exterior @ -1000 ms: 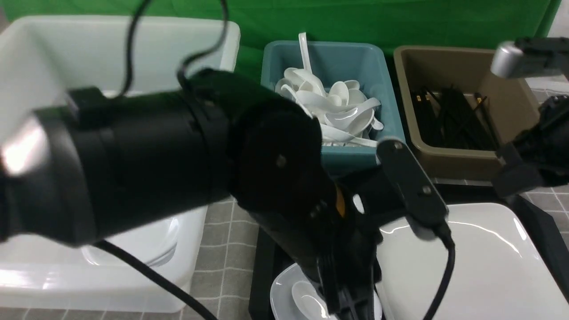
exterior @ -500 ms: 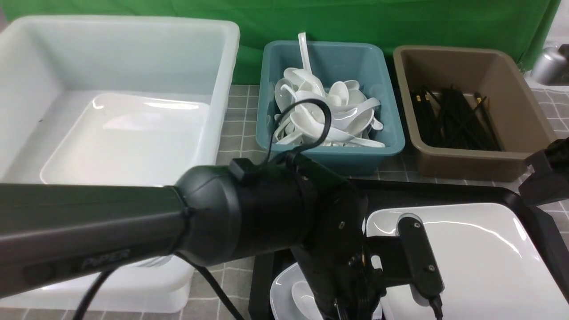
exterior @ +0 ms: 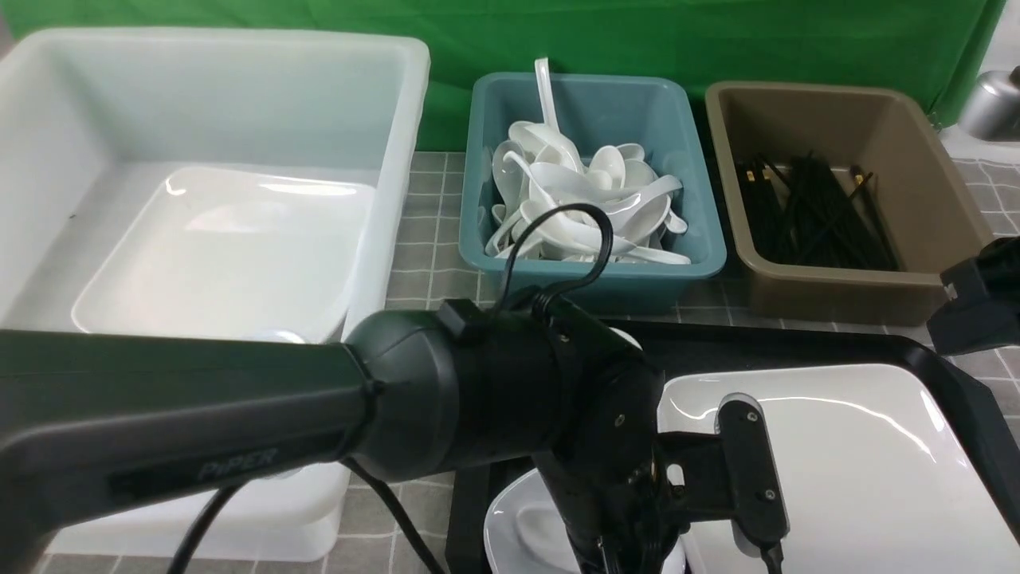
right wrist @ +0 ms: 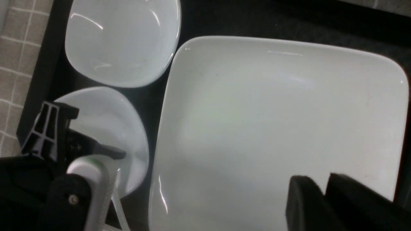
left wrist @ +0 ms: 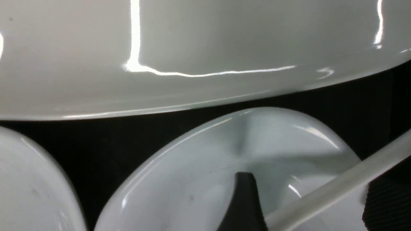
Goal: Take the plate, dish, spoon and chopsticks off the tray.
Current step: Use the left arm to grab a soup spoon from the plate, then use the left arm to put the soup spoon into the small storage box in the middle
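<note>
The black tray (exterior: 797, 344) holds the big white plate (exterior: 845, 470) and, at its near left corner, a small white dish (exterior: 510, 530). My left gripper (left wrist: 308, 191) hangs open just over that dish (left wrist: 192, 179). The white spoon's handle (left wrist: 340, 187) runs slantwise between its two fingers, which stand apart from it. The right wrist view shows the plate (right wrist: 273, 122) with two dishes (right wrist: 106, 118) beside it. My right gripper (right wrist: 321, 186) hovers above the plate's edge with only a narrow gap between its fingers and nothing in it. No chopsticks show on the tray.
Behind the tray stand a teal tub (exterior: 701, 263) full of white spoons and a brown tub (exterior: 829, 291) of thin black sticks. A large white tub (exterior: 382, 159) with a plate inside fills the left. Grey tiled tabletop (exterior: 422, 239) lies between them.
My left arm has swung down and settled low over the near dish, and its gripper has gone from shut to open around the spoon handle. The right arm shifted slightly at the right edge.
</note>
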Controlling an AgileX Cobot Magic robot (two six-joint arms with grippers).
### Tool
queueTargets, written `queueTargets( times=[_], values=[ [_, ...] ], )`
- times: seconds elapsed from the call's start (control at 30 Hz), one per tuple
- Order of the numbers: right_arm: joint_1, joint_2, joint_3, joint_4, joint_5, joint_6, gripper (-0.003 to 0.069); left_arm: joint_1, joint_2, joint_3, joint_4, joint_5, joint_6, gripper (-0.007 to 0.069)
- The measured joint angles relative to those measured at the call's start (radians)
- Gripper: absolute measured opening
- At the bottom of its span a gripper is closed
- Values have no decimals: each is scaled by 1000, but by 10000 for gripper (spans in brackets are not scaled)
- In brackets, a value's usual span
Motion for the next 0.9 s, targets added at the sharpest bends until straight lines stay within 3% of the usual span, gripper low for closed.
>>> queueTargets(
  times=[0.2, 0.5, 0.8, 0.9],
  values=[
    [0, 0, 0, 0, 0, 0, 144, 0, 13, 0, 4, -35, -39, 386],
    [0, 0, 0, 0, -2, 0, 147, 0, 16, 0, 12, -47, -114, 43],
    [0, 0, 0, 0, -6, 0, 164, 21, -37, -15, 45, -37, -246, 24],
    [0, 0, 0, 1, -20, 2, 165, 87, -87, -77, 15, -18, -296, 24]
  ],
)
